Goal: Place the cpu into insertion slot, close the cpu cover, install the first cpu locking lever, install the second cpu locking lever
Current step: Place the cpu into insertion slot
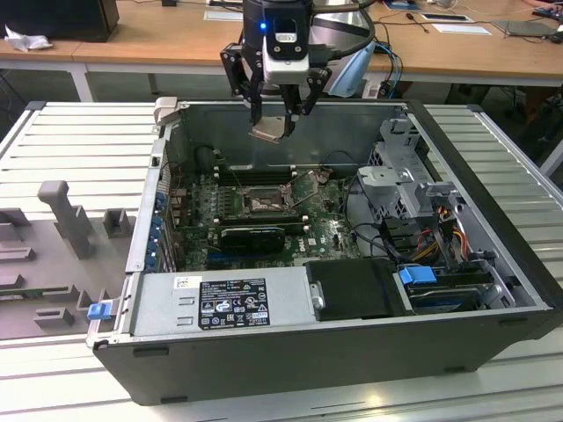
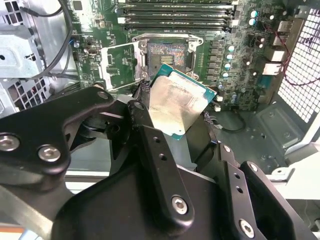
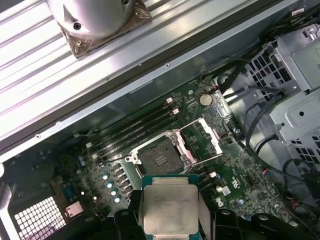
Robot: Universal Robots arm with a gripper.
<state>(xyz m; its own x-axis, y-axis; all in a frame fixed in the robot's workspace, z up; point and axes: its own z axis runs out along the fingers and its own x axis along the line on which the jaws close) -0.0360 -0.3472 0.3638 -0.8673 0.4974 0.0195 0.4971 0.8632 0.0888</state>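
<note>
Jaws clamp the thin square cpu (image 3: 170,207), matte silvery lid on green board, above the open metal-framed socket (image 3: 160,159).

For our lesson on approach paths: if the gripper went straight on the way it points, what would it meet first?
Likely the green motherboard at or beside its open square socket, with the silvery square cpu held in the gripper touching first; depth is unclear.
</note>
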